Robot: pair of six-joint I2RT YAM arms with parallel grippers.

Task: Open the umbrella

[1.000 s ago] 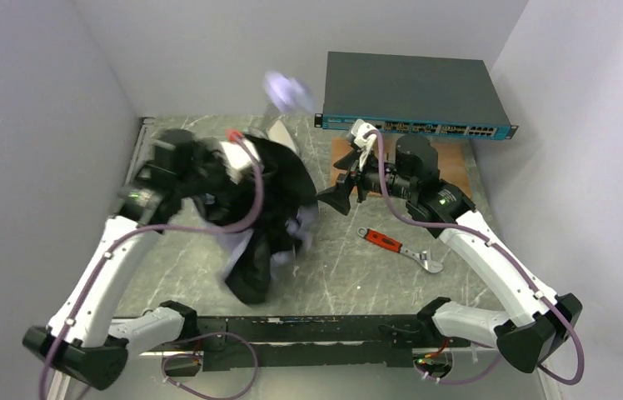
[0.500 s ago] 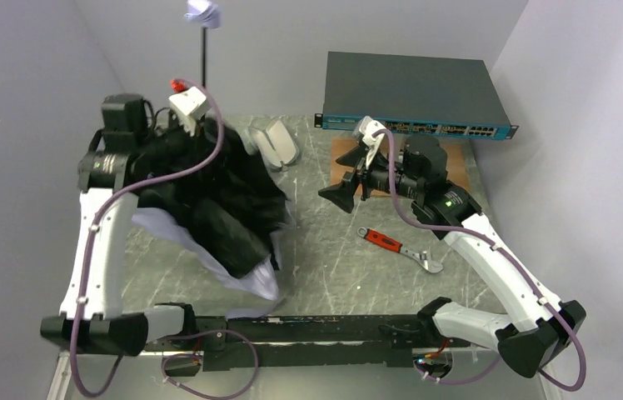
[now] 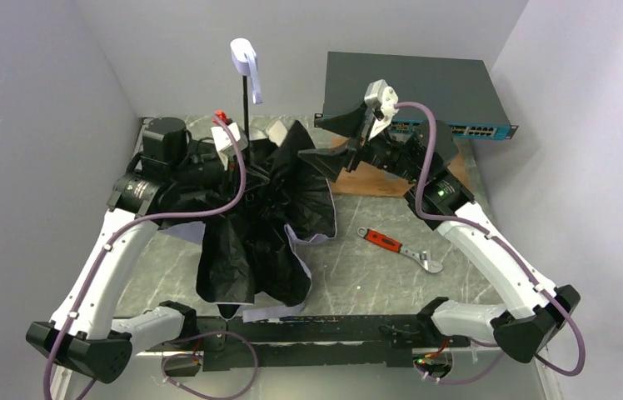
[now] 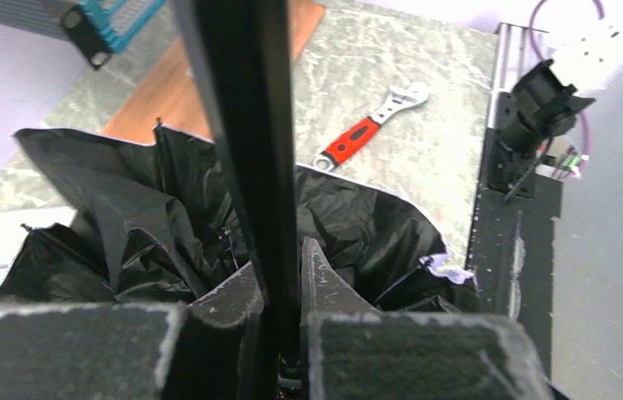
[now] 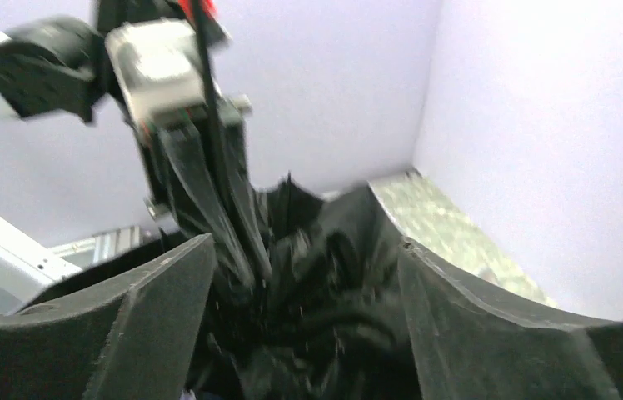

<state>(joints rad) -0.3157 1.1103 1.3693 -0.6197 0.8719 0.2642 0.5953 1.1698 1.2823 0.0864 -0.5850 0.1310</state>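
Note:
The umbrella (image 3: 258, 225) is held half unfolded over the table, its crumpled black lining facing up and pale lavender fabric showing at the edges. Its thin black shaft (image 3: 246, 108) rises upright to the small lavender handle (image 3: 244, 57). My left gripper (image 3: 237, 162) is shut on the shaft (image 4: 250, 150) just above the canopy (image 4: 133, 225). My right gripper (image 3: 329, 142) is open, raised at the canopy's right side, its jaws spread wide beside the black folds (image 5: 308, 283) without closing on them.
A grey network switch (image 3: 412, 92) sits at the back right, with a brown board (image 3: 375, 179) in front of it. A red-handled wrench (image 3: 397, 247) lies on the table right of the umbrella, also in the left wrist view (image 4: 366, 132). A pale oblong case (image 3: 279, 132) peeks out behind the canopy.
The left arm swung the umbrella right and stood the shaft upright, handle now mid-back. The canopy spread wider. The right gripper rose and moved left to the canopy's edge.

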